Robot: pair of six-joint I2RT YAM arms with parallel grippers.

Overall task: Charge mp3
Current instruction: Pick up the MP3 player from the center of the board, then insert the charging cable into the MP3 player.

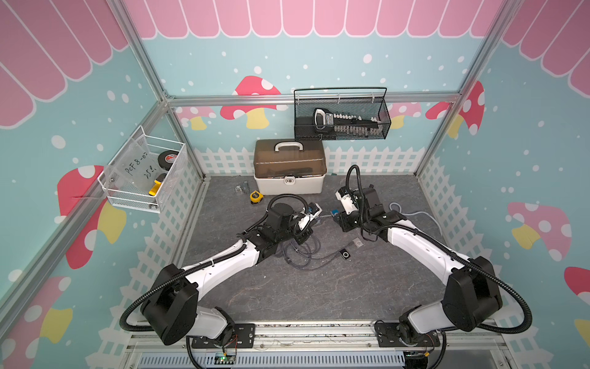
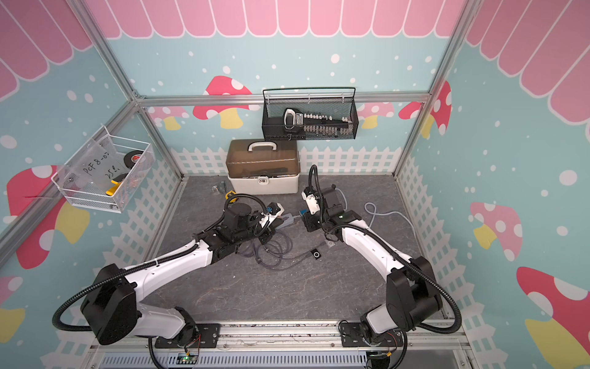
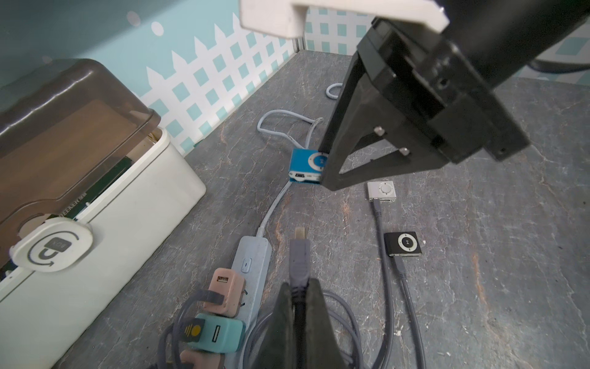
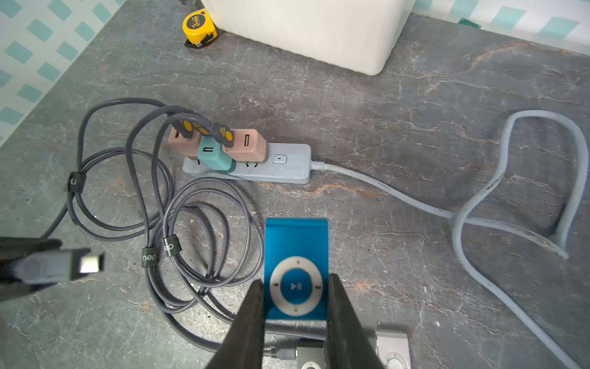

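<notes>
The left gripper (image 3: 300, 289) is clamped on the grey cable's mini-USB plug (image 3: 300, 252), and the plug's metal tip juts out ahead of the fingertips. Close beside the gripper, on its toolbox side, a grey power strip (image 3: 252, 265) carries pink and teal USB chargers (image 4: 245, 145). Ahead of the plug and apart from it, the right gripper (image 4: 296, 284) pinches the blue mp3 player (image 4: 296, 242) by its two long edges, with the port side turned toward the plug. On the plug's other side, a black mp3 player (image 3: 404, 244) and, farther on, a silver mp3 player (image 3: 382, 190) lie on the floor, each with a grey cable plugged in. Beyond the strip stand the white toolbox (image 3: 127, 204) and a yellow tape measure (image 4: 198, 27).
</notes>
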